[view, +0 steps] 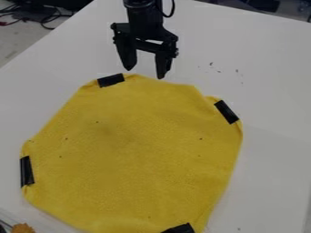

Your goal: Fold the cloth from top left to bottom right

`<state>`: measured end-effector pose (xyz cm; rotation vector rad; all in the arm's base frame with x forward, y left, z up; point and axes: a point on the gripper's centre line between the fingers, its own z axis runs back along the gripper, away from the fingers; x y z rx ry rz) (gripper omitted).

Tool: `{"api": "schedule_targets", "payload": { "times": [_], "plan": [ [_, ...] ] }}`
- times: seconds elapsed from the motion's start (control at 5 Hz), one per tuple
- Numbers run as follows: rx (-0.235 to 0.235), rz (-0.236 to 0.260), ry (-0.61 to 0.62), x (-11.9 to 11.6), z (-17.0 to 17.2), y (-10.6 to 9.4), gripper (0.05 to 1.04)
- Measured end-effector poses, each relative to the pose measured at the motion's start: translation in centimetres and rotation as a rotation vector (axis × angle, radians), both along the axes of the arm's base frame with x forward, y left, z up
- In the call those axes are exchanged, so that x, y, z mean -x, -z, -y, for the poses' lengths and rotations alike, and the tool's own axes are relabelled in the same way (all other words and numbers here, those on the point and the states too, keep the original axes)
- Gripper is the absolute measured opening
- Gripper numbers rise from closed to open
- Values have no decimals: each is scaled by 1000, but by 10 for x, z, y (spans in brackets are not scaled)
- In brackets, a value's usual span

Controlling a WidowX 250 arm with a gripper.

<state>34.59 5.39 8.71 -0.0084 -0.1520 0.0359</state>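
"Four black patches (pixel 111 80) edge the cloth (pixel 133 154): why?"

"Probably corner marks for gripping. It lies spread flat on the surface (pixel 267 68), unfolded."

"And the pincer (pixel 144 73)?"

"Wide open, holding nothing, at the cloth's far edge near the farthest patch, likely placed to pinch that corner."

White table (pixel 273 59) across the frame | dark cables (pixel 42 20) tangled on pale floor (pixel 11 44), upper left | dark specks (pixel 211 64) dotting the table, upper right | orange-brown object (pixel 23 228) (its kind unclear) at the lower-left corner
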Motion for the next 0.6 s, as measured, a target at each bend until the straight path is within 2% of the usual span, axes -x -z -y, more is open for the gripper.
{"api": "schedule_targets", "payload": {
  "times": [0.2, 0.4, 0.6],
  "plan": [
    [7, -26, -7, 1, 0, 10, 1000],
    [-17, 4, -25, -3, -6, 10, 1000],
    [-20, -10, -42, -4, -33, 26, 1000]
  ]
}}
